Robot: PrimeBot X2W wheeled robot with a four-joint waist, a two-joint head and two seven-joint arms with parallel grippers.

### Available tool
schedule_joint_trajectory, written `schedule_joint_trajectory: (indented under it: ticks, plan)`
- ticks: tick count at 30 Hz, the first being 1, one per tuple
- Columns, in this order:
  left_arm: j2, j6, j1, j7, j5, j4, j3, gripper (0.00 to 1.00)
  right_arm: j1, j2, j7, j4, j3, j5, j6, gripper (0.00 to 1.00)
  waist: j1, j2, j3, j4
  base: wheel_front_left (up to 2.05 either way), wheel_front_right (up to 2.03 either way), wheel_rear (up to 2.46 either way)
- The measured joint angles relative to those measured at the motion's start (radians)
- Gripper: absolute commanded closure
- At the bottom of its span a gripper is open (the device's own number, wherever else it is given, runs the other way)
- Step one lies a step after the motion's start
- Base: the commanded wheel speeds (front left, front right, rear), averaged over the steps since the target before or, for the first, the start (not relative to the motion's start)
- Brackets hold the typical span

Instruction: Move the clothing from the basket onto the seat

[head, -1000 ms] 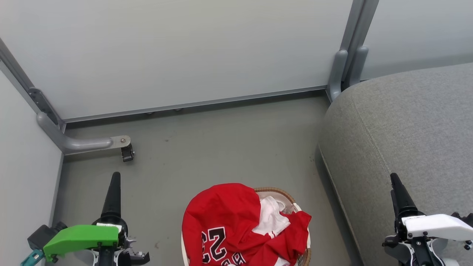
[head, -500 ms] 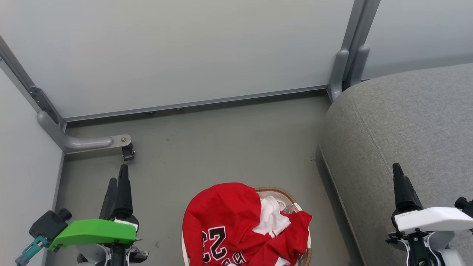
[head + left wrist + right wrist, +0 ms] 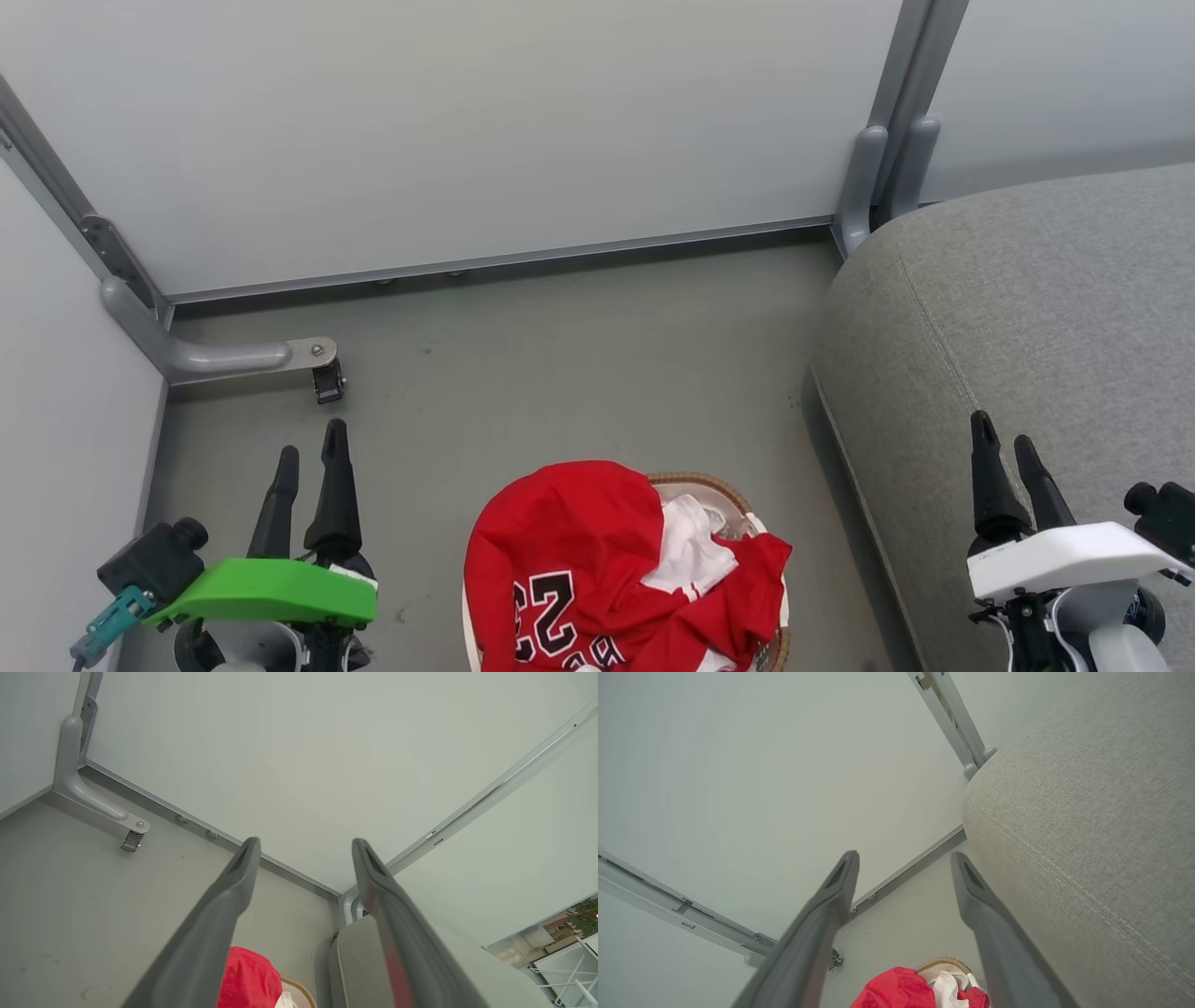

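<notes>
- Nothing of the task is done yet. The clothing (image 3: 597, 551), a red heap with white trim, lies piled in the basket (image 3: 695, 483) and hides its left rim.
- The basket stands on the grey floor (image 3: 560, 373) at the near middle of the scene. It is left of the seat (image 3: 1055, 327), with a strip of floor between them.
- The seat on the right shows plain grey fabric with a stitched seam, and no garment lies on it.
- The left gripper (image 3: 311, 441) hangs over the floor to the left of the basket, its two fingers apart with nothing between them.
- The right gripper (image 3: 1001, 431) hangs over the near part of the seat, its fingers also spread and empty.
- By my judgement the whole job is left: reach into the heap, take hold, lift, carry it right and lay it on the cushion.
- The jersey (image 3: 523, 560) bears a large "23" in black edged with white, upside down as the head view shows it.
- More black-and-white lettering sits nearer than the number, but the picture's edge cuts it off and I cannot read it.
- No brand mark or label is legible on the basket, the seat or the grippers.
</notes>
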Motion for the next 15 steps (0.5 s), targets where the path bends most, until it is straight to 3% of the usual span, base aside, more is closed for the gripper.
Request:
schedule_joint_trajectory:
  ticks: [15]
  plan:
    - [0.001, 0.008, 0.007, -0.041, 0.153, 0.032, -0.030, 0.00, 0.001, -0.002, -0.043, 0.008, 0.030, -0.175, 0.000, 0.00, 0.0000, 0.0000, 0.000, 0.008, 0.00, 0.00, 0.00]
